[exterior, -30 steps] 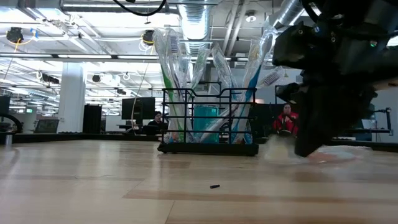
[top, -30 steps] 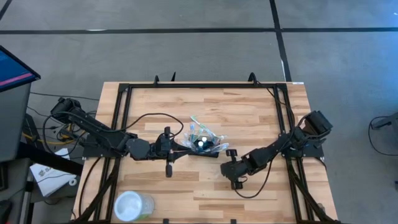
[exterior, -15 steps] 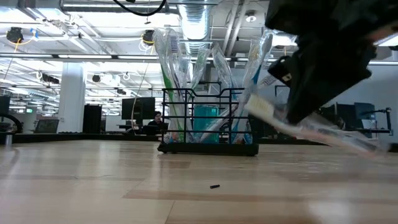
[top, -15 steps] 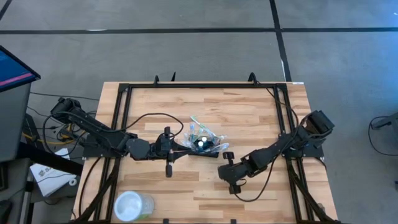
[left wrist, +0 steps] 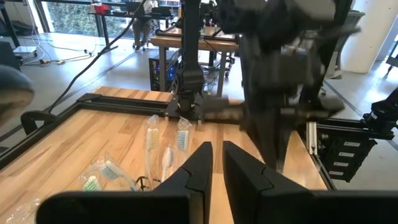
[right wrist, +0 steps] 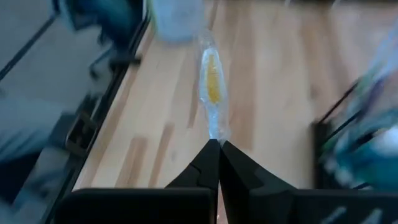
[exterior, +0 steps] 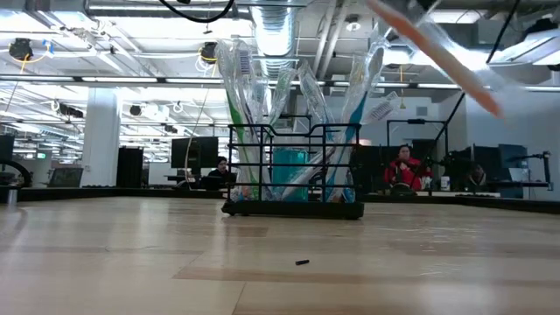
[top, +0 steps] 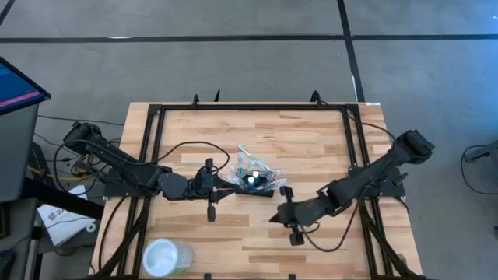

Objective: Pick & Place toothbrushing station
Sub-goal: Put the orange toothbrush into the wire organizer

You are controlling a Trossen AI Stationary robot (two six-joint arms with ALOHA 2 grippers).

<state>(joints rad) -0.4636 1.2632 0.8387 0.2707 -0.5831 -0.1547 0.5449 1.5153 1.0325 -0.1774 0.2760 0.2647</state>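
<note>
Right hand point(right wrist: 215, 148) is pinched on the end of a wrapped toothbrush point(right wrist: 211, 87) with a yellow handle, which sticks out ahead of the closed fingertips over the tabletop point(right wrist: 273, 93); from above this hand point(top: 274, 218) sits near the middle of the tabletop point(top: 311, 140), just in front of and to the right of the caddy point(top: 252, 177), not touching it. In the low view the toothbrush point(exterior: 446, 52) shows as a pale tilted streak high up, above and to the right of the caddy point(exterior: 293, 171). Left hand point(top: 233, 182) hovers well above the caddy's height, to its left, its fingers point(left wrist: 199, 165) nearly together, a narrow gap between them. The black wire caddy stands upright around the tabletop's centre, holding several wrapped toothbrushes point(exterior: 245, 96) that fan out above its rim. A clear cup point(top: 165, 257) sits well apart at the front left edge. Beyond the tabletop, people point(exterior: 402, 166) sit in the room behind.
</note>
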